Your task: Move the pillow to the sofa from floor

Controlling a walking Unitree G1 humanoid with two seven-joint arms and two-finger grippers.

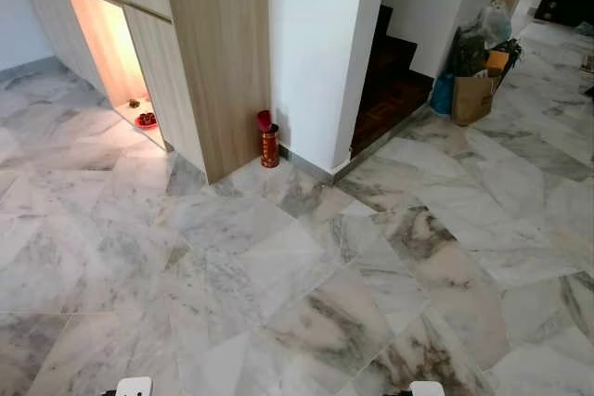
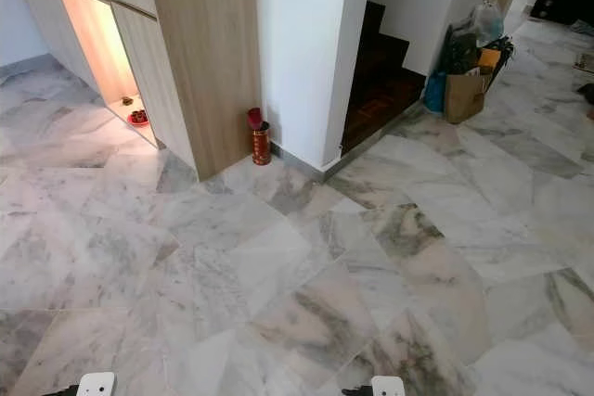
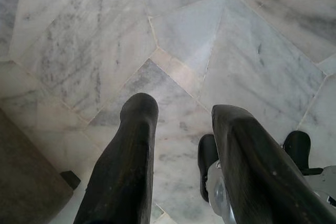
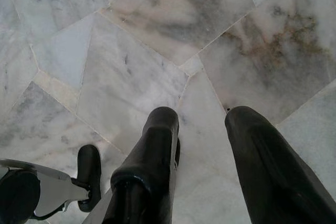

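Both arms hang idle over the marble floor (image 1: 306,257); left gripper (image 3: 181,116) and right gripper (image 4: 202,116) fingers spread, carrying nothing, presumably while seeking the pillow.

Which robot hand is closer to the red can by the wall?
Left, probably. The red can stands by the white wall, far ahead of both arms. The left gripper hangs low on its side of the floor; the right gripper hangs further across.

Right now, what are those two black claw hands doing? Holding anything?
Left gripper: open, empty, hanging above the marble floor.
Right gripper: open, empty, also above the floor.
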